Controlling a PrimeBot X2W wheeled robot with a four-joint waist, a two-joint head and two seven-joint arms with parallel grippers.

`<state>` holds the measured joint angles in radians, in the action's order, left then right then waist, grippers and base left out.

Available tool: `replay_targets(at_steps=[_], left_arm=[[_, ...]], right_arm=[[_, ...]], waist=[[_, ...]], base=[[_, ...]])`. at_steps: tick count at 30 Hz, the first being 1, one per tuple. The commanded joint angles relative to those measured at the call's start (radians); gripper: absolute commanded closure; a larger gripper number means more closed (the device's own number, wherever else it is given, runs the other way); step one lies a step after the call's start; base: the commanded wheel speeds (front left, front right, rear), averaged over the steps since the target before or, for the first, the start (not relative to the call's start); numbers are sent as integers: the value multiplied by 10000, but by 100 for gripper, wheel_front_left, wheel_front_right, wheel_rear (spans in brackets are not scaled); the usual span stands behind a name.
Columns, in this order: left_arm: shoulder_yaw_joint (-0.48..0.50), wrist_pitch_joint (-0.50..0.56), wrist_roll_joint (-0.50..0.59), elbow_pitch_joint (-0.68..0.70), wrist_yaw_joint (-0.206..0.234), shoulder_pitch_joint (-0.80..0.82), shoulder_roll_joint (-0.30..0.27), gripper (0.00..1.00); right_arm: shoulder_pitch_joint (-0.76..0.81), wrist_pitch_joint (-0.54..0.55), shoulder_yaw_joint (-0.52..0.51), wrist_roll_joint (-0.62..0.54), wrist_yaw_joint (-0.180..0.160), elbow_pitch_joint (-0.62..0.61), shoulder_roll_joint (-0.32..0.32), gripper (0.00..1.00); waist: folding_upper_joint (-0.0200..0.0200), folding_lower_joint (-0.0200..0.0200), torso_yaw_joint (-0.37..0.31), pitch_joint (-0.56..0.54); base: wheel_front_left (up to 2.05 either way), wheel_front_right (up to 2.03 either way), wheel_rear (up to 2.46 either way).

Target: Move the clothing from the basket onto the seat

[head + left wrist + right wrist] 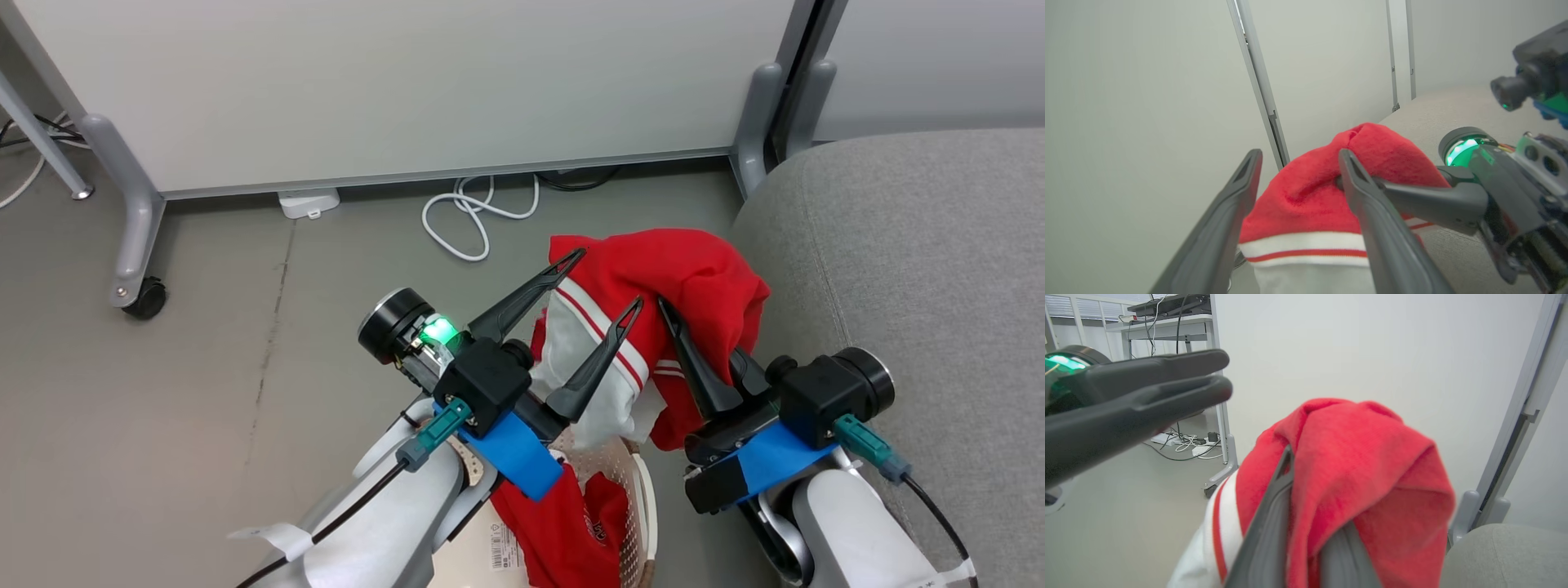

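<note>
Limp red clothing hangs pinched, just left of the seat.
The right gripper clamps a bunched fold above the basket; the left gripper gapes beside it. Likely light and floppy, so thick folds should hold best.

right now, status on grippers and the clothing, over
Left gripper open, astride the raised garment. Right gripper shut on it, beside the seat, not on it. Second garment in the basket.
</note>
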<state>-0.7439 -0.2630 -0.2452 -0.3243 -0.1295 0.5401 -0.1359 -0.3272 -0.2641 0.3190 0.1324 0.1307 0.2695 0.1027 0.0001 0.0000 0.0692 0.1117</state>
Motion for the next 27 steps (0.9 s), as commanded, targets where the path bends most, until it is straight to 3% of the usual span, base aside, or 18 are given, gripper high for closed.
replay_targets(at_steps=[1, 27], left_arm=[[65, -27, 40, -3, 22, -36, -47, 0], [-433, -27, 297, -234, 8, 345, -252, 0]], right_arm=[[84, -7, -91, -66, 1, -78, -34, 100], [719, -8, -2166, -387, 3, -1111, -275, 100]], waist=[[-1, 0, -79, 38], [-1, 0, -3022, 1103]], base=[[0, 0, 0], [0, 0, 0]])
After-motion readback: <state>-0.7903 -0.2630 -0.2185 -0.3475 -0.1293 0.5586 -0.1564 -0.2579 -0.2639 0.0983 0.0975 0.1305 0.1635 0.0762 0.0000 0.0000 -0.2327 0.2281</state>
